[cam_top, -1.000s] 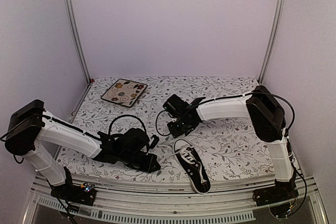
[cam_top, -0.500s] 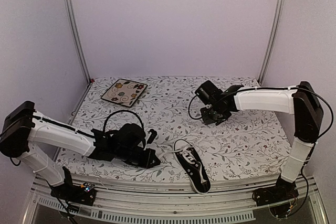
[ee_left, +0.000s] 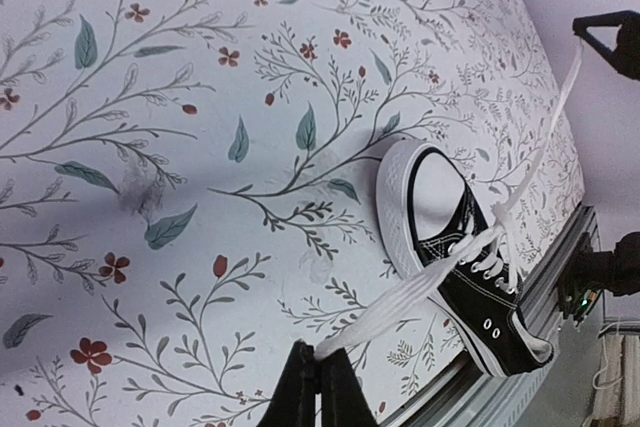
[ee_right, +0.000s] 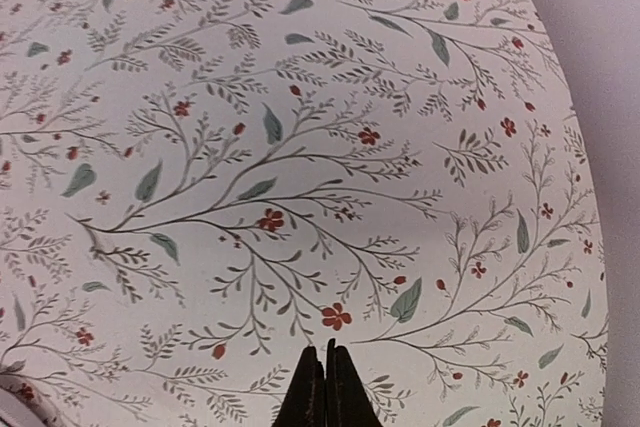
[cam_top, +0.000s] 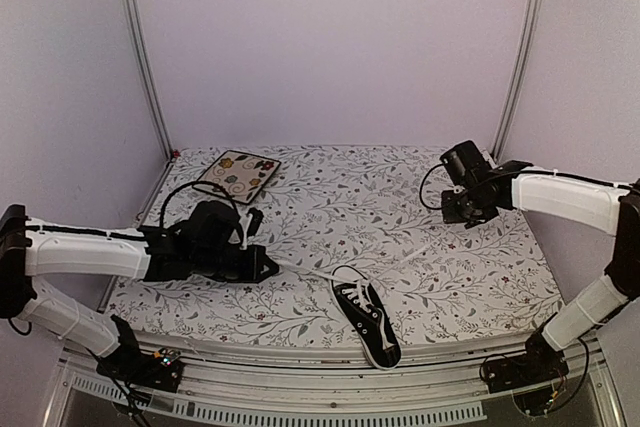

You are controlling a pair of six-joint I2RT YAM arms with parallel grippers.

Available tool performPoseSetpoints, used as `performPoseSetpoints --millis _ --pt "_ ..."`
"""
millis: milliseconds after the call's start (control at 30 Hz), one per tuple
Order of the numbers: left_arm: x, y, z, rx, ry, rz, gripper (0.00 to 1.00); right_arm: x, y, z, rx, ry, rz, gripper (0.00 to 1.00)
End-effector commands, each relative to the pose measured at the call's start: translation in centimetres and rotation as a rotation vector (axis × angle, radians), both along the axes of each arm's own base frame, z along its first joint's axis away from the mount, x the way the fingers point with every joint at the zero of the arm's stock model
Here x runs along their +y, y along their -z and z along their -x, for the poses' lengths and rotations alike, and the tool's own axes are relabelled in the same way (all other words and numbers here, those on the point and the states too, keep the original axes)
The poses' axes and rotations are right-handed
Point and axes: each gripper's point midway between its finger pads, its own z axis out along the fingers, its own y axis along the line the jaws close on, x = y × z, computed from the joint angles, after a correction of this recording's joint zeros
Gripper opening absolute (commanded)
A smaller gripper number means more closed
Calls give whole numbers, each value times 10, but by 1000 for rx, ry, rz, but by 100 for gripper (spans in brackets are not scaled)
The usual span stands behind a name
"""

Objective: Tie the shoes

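**A:** Where is the shoe, and who has hold of what?

**B:** The sneaker (cam_top: 368, 322) lies at the near edge of the bench (cam_top: 330, 197), roughly between the two arm bases. Its toe points toward them, and it is well apart from the floral plate (cam_top: 237, 175) at the far left. The left gripper (ee_left: 318, 387) is pinched shut on the left lace (ee_left: 400, 302), which runs taut and low to the eyelets. The right gripper (cam_top: 458, 213) is out to the far right, also closed. The right lace (ee_left: 545, 137) climbs from the shoe to its fingertips in the left wrist view, so I judge that it is held. The right wrist view shows no lace at all.

**A:** So this is the cinching pull?

**B:** That is my reading: both ends drawn apart to tighten. The laces meet just above the tongue, but I cannot tell whether they are properly crossed there.

**A:** What makes the pull go well?

**B:** Balance. Nothing pins the sneaker down, so an uneven tug would probably drag or spin it. I would pull both ends outward together, in opposite directions and close to the bench. The crossing should be watched rather than the hands. Once both laces are straight, I would ease off. Flat lace can slide out of a narrow pinch.
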Motion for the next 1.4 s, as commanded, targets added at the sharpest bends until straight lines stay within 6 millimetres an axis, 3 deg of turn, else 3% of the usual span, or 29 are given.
performPoseSetpoints --millis 0,133,233,300,500,600,667,800,867,933,1133,1233,1367 --pt "1 -6 -7 -29 36 -15 0 64 -53 6 -120 -287 -320 2" --pt "-13 -23 -27 -72 58 1 0 145 -106 59 -175 -689 -596 2" --pt "-26 -38 -45 -111 76 23 0 204 -135 121 -171 -946 -772 2" --pt "-35 -48 -57 -135 88 44 0 236 -143 158 -146 -1065 -856 2" --pt "-59 -73 -83 -178 144 100 0 326 -125 252 30 -1299 -966 2" --pt "-67 -78 -88 -187 174 103 0 361 -106 283 120 -1372 -956 2" --pt "-73 -79 -86 -192 208 119 0 376 -87 293 178 -1386 -925 6" --pt "-77 -83 -77 -202 264 147 0 372 -86 265 104 -1278 -811 60" --pt "-76 -83 -73 -209 279 150 0 357 -94 239 51 -1204 -779 71" --pt "-73 -83 -70 -214 282 147 0 334 -95 201 39 -1092 -791 74" --pt "-74 -90 -65 -232 307 169 0 280 -81 130 -5 -894 -750 74" --pt "-75 -93 -65 -235 312 173 0 272 -72 109 2 -870 -737 69" --pt "-74 -91 -64 -234 314 171 0 279 -62 95 14 -902 -709 63"
